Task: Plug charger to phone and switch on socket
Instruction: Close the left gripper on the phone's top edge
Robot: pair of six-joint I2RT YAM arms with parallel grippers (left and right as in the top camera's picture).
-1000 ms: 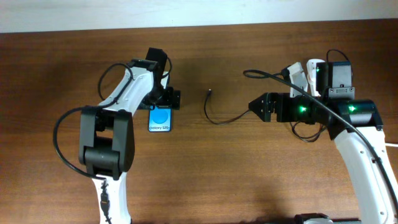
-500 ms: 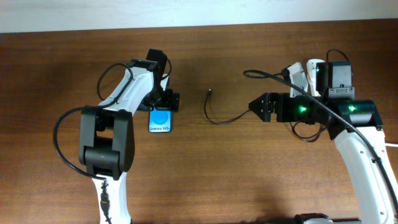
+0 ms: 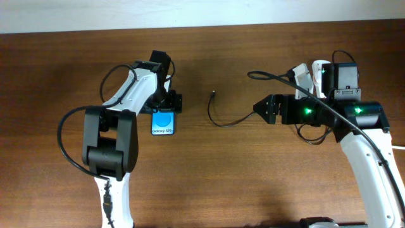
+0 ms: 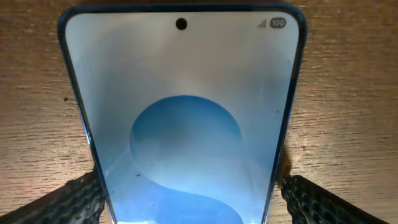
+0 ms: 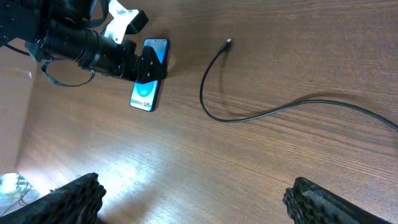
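The phone [image 3: 163, 121] lies flat on the wooden table, blue screen up, and fills the left wrist view [image 4: 186, 112]. My left gripper [image 3: 166, 106] straddles its middle, one finger against each long side [image 4: 186, 190]. The charger is a thin black cable [image 3: 223, 123] curving on the table, with its plug tip [image 3: 213, 95] free to the right of the phone; the right wrist view shows it too [image 5: 211, 112]. My right gripper [image 3: 259, 109] is open and empty above the table [image 5: 193, 199], near the cable. The white socket strip [image 3: 302, 75] is mostly hidden behind the right arm.
A thick black robot cable [image 3: 272, 76] arcs over the right arm. The table's far edge meets a white wall [image 3: 202, 12]. Bare wood lies between the phone and the charger tip.
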